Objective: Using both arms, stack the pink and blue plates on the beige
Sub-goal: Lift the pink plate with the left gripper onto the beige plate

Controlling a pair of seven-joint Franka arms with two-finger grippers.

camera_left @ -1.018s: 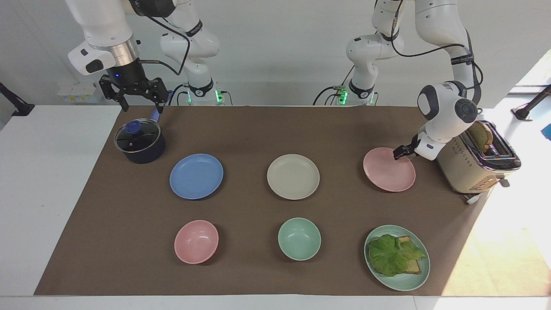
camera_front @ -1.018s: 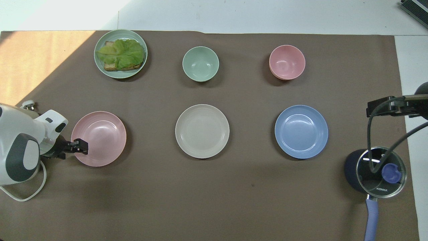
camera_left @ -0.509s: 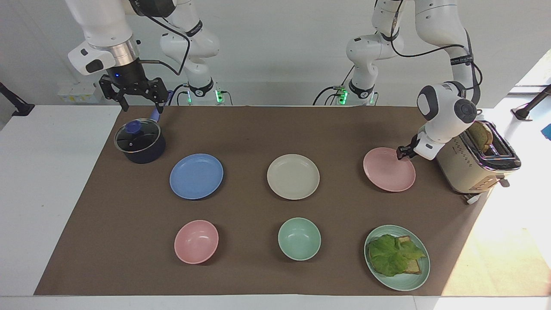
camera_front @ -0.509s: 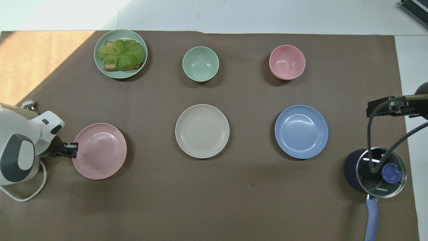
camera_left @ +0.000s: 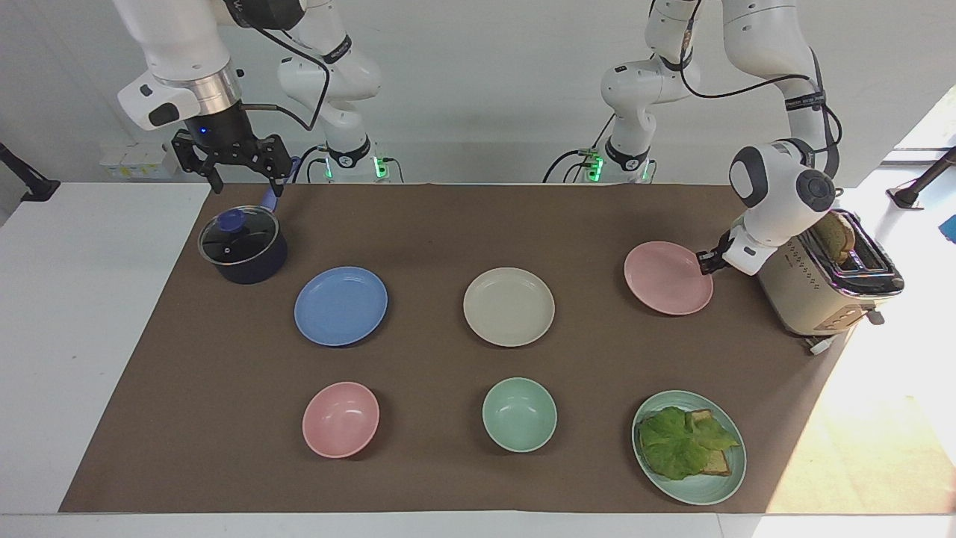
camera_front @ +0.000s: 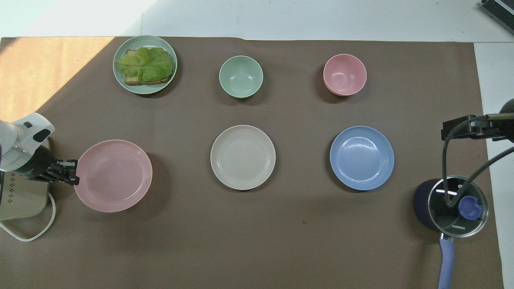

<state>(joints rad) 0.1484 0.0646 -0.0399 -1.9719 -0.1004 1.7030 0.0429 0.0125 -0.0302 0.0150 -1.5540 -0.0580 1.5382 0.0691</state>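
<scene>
The pale pink plate (camera_left: 667, 278) (camera_front: 113, 175) hangs tilted a little above the brown mat, casting a shadow under it. My left gripper (camera_left: 704, 261) (camera_front: 74, 172) is shut on the plate's rim, on the side toward the toaster. Flat on the middle of the mat lies the beige plate (camera_left: 508, 306) (camera_front: 243, 157). The blue plate (camera_left: 340, 305) (camera_front: 362, 157) rests beside it, toward the right arm's end. My right gripper (camera_left: 246, 185) waits open in the air over the pot, holding nothing.
A dark pot with a glass lid (camera_left: 242, 245) stands at the right arm's end, and a toaster (camera_left: 825, 280) at the left arm's end. Farther from the robots sit a pink bowl (camera_left: 340, 419), a mint bowl (camera_left: 519, 414) and a mint plate (camera_left: 694, 497) with lettuce and toast.
My left gripper closed on the pink plate's rim and raised it off the mat. The right arm has stayed still.
</scene>
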